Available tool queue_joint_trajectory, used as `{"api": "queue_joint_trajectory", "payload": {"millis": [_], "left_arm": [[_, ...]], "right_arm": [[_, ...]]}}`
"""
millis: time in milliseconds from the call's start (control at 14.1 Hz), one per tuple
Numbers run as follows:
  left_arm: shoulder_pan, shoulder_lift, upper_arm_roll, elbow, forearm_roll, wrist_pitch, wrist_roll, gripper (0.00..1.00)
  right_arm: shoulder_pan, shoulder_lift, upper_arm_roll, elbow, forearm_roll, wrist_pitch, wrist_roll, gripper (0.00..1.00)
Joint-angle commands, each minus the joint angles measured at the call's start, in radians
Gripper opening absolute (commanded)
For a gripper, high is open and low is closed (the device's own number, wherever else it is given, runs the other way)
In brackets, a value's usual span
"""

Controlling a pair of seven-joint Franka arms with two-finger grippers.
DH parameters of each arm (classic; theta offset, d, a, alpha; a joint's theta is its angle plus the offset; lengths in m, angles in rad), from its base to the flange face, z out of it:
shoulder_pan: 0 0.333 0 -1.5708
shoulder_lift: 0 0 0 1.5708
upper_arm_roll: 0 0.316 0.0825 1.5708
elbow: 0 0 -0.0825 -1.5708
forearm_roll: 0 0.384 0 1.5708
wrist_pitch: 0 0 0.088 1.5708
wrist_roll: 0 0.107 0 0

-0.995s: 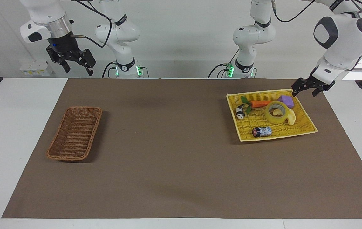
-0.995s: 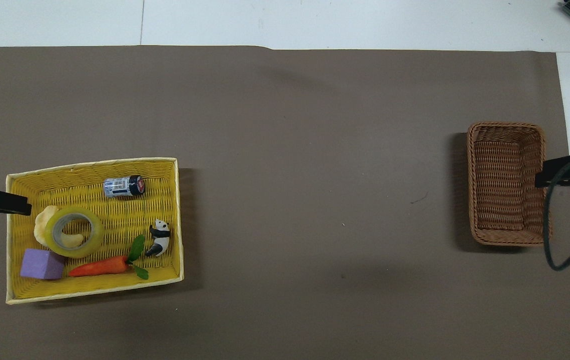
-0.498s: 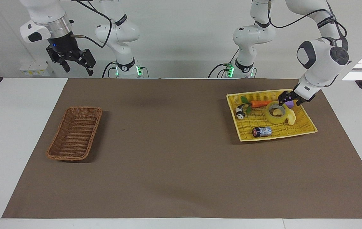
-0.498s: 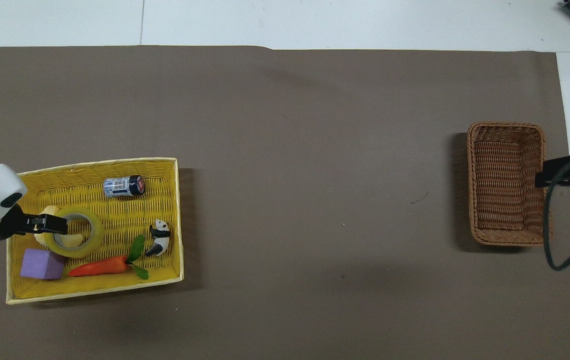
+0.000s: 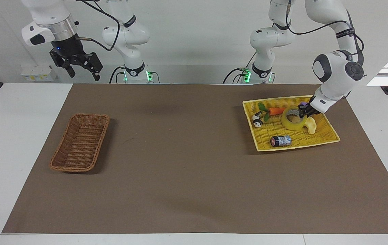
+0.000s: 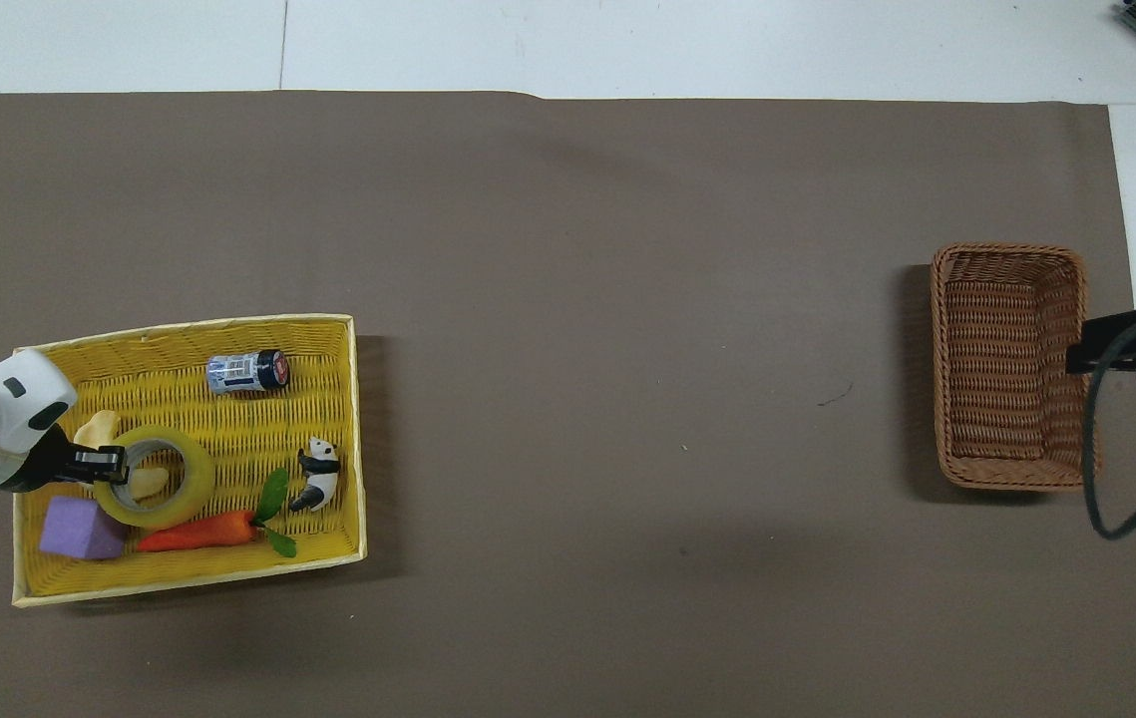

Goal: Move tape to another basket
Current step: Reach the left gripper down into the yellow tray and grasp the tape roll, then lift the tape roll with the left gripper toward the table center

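Note:
The tape [image 5: 291, 123] is a translucent yellow ring in the yellow tray [image 5: 320, 134] at the left arm's end of the table. It sits slightly tilted, partly over a pale banana toy [image 5: 311, 127]. My left gripper [image 5: 304, 112] is down at the tape's rim and shut on its wall. In the overhead view the left gripper [image 6: 114, 464] lies on the edge of the tape [image 6: 184, 489]. The brown wicker basket [image 5: 79, 143] stands empty at the right arm's end. My right gripper [image 5: 78, 66] hangs open and waits, high beside the basket [image 6: 1011, 364].
The yellow tray [image 6: 228, 419] also holds a carrot toy [image 6: 198, 536], a panda figure [image 6: 318, 477], a purple block [image 6: 79, 529] and a small battery-like cylinder [image 6: 246, 371]. A brown mat covers the table between tray and basket.
My left gripper came in over the tray's edge, dropped onto the tape's rim and closed on it. The tape shifted a little toward the carrot and tilted. The right arm stayed still.

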Motion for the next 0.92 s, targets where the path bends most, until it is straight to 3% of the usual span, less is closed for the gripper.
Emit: {"api": "queue_joint_trajectory", "payload": {"millis": [0,284,498,711,853], "left_arm": [[-0.041,0.055,-0.008,0.087,0.009,-0.039,-0.005,0.0],[-0.093,0.114,-0.015,0.193,-0.003,-0.093,-0.019,0.0],[-0.125,0.1,-0.022,0.24,0.002,-0.139,-0.006,0.0],[-0.243,0.101,-0.036,0.432,-0.003,-0.382,-0.073,0.0],[-0.263,0.103,-0.039,0.504,-0.081,-0.441,-0.124,0.0]], "right_arm": [[-0.012,0.006,0.003,0.012,0.021,-0.011,-0.027,1.0],[-0.012,0.006,0.003,0.013,0.021,-0.013,-0.027,1.0],[-0.012,0.006,0.003,0.013,0.021,-0.011,-0.027,1.0],[-0.012,0.006,0.003,0.013,0.021,-0.011,-0.027,1.0],[-0.012,0.006,0.003,0.013,0.021,-0.011,-0.027,1.0]]}}
